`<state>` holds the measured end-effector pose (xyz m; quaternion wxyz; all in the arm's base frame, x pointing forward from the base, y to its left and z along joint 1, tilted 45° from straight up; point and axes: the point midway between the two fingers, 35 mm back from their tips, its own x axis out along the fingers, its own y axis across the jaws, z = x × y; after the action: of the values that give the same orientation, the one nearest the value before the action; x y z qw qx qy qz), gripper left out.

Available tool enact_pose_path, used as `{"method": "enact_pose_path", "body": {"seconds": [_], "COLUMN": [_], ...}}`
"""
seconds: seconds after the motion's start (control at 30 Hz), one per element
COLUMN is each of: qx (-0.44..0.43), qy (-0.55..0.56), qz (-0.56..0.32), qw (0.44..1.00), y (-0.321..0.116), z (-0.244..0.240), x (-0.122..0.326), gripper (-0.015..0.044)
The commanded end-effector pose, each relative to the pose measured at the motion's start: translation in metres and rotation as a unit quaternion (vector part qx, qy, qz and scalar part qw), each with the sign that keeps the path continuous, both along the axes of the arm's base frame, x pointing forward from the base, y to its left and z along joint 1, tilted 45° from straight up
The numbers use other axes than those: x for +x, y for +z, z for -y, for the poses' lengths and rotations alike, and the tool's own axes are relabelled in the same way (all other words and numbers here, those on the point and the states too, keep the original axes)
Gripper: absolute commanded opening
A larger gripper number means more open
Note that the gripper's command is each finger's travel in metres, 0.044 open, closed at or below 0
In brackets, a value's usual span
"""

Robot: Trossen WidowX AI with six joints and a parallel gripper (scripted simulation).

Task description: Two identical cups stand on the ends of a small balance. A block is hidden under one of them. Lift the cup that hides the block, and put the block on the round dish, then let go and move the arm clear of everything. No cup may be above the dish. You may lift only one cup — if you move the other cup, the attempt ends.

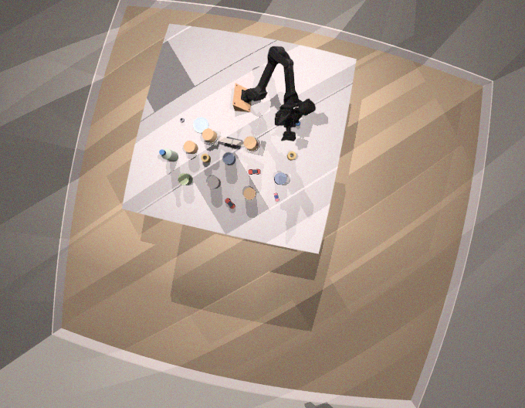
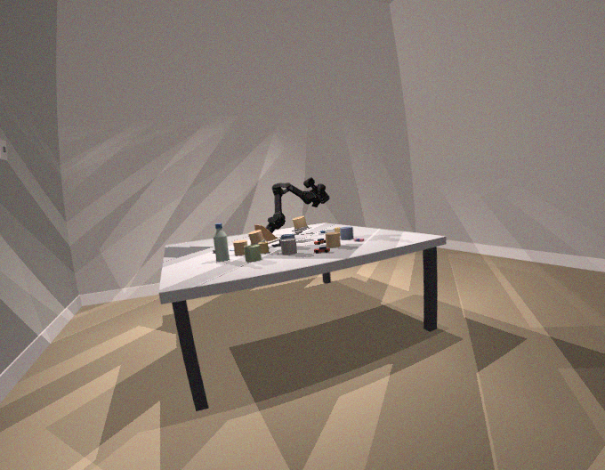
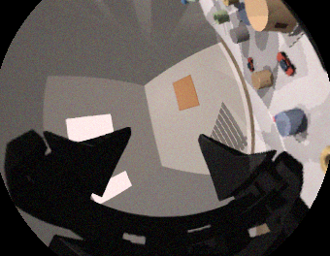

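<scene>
Approaching phase: the gripper (image 1: 288, 135), jaws spread wide and holding nothing, hangs high above the worktop (image 1: 308, 217), just beside the balance (image 1: 230, 142) on its right-hand end as seen from above. Both tan cups, near cup (image 1: 250, 142) and far cup (image 1: 209, 134), stand on the balance ends; the pale round dish (image 1: 201, 124) lies just beyond the far cup. Good practice: judge which end sits lower, descend vertically over that cup only, and keep well apart from the other.

Two tan cups (image 1: 209, 134) (image 1: 250, 142) upright on the balance (image 1: 230, 141) ends, pale round dish (image 1: 200, 124) beside.
</scene>
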<state>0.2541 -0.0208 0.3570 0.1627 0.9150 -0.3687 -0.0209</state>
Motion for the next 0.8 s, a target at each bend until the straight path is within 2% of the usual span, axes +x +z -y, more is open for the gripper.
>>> {"method": "enact_pose_path", "body": {"seconds": [0.0, 0.37, 0.77], "qx": [-0.027, -0.136, -0.255], "qy": [0.002, 0.004, 0.032], "qz": [-0.026, -0.145, -0.285], "qw": [0.999, 0.98, 0.923], "y": [0.0, -0.012, -0.034], "z": [0.003, 0.013, 0.024], "x": [0.007, 0.027, 0.046], "gripper": [0.044, 0.044, 0.044]}}
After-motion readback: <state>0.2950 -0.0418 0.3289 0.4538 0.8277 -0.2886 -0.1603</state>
